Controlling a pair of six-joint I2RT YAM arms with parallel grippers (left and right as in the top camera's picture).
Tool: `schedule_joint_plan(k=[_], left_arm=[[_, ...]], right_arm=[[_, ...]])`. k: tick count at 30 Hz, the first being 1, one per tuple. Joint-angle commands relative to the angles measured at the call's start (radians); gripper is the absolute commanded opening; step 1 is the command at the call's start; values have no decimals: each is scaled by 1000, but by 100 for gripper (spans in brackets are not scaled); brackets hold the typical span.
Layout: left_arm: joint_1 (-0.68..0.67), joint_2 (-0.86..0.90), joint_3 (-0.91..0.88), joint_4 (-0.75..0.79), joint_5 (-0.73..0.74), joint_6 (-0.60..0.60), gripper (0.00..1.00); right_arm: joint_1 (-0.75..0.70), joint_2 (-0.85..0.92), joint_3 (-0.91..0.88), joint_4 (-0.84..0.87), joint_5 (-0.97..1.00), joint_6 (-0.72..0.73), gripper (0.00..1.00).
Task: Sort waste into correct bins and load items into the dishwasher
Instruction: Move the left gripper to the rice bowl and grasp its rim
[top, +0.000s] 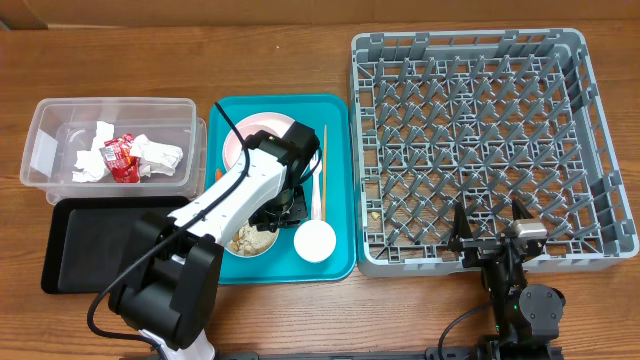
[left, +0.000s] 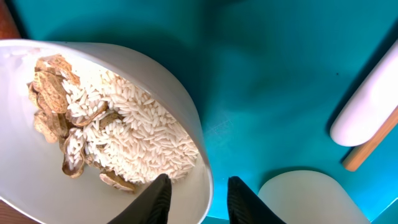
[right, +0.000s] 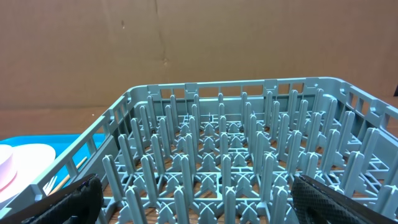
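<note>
Left gripper (left: 198, 182) part-open astride bowl (left: 155, 68) rim, gripping nothing, right gripper (right: 196, 190) wide open, empty, at rack (right: 249, 155) edge

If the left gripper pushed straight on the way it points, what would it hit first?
The left gripper would likely meet the white bowl first: its rim sits between the open fingers. One finger heads inside toward the rice, the other outside toward the teal tray. Depth is unclear.
</note>
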Motion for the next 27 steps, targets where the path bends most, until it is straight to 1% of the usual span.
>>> schedule_joint_plan(k=[1,5,8,16,23,27], left_arm=[[-6,-3,20,-2,1,8,33],[-6,-3,13,1,1,8,32],[-6,-3,7,9,1,8,29],[-6,-2,-2,46,-3,8,27],[-6,-2,-5,55,-20,8,23],[-6,-2,-21,66,-29,8,22]], right_arm=[[-3,-11,-11,8,-1,4,100],[-3,-12,-11,8,-1,4,100],[-3,-11,-11,8,-1,4,100],[-4,-11,-11,8,-1,4,100],[-3,-12,-11,8,-1,4,100],[-3,-12,-11,8,-1,4,100]])
